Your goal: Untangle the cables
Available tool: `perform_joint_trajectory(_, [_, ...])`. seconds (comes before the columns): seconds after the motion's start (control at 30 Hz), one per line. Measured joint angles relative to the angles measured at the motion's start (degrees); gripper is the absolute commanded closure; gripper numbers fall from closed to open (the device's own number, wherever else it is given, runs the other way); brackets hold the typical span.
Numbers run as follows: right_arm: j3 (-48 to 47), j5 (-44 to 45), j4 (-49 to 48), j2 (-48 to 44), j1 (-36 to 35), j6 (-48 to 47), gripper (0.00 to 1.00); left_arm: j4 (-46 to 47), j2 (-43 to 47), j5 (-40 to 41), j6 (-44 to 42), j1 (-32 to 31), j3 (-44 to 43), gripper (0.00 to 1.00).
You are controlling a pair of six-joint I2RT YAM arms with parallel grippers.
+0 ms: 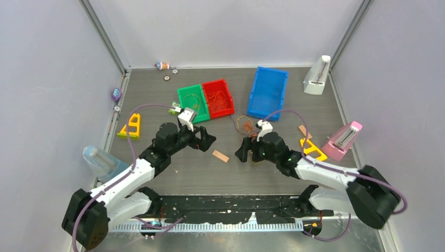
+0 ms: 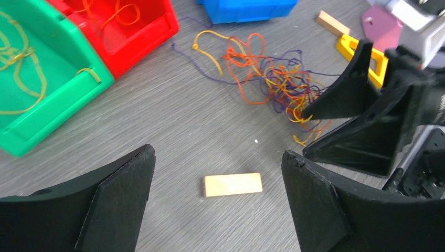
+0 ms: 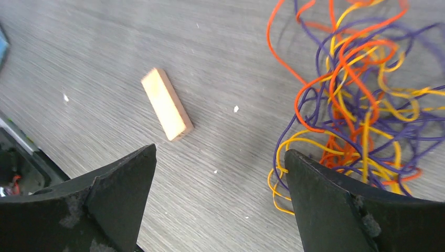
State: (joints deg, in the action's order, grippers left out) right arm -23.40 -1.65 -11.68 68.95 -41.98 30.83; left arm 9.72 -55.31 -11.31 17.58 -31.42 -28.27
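Jaws apart and empty on the right gripper (image 3: 219, 157), with the cables (image 3: 362, 131) knotted just beside one finger, trailing toward the red bin (image 2: 161, 27), well apart from the likewise spread left gripper (image 2: 218, 155) over the tan block (image 2: 233, 185).

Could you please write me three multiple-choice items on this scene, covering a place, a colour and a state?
1. Where does the tan block lie? A on the table between the left claw and the right claw; B in the blue bin; C in the red bin.
2. What colour are the cables in the green bin? A purple; B yellow; C orange.
3. How is the right claw? A shut on cables; B shut on the block; C open, holding nothing.
1 A: it lies on bare table between them. 2 B: yellow strands show there. 3 C: its fingers stand wide apart beside the tangle.
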Motion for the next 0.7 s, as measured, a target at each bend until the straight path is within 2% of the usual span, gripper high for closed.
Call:
perform_joint_trajectory(0.1, [-0.20, 2.54, 4.22, -8.31, 0.00, -0.83, 0.01, 4.57, -3.15, -1.88, -0.07, -1.53, 0.31, 0.14])
perform_joint_trajectory(0.23, [-2.84, 8.22, 11.87, -14.53, 0.04, -3.34, 0.01, 6.58, -7.61, -3.52, -0.13, -4.31, 0.35, 0.15])
perform_joint_trajectory(0.47, [-10.32, 18.80, 27.28, -13.77, 0.17, -5.64, 0.09, 7.76, -9.33, -3.80, -1.55, -9.05, 0.35, 0.14])
perform_joint_trajectory(0.7, [-10.60, 22.25, 34.10, -13.97, 4.11, -5.66, 0.14, 9.14, -9.38, -3.85, -2.16, -10.45, 0.35, 0.13])
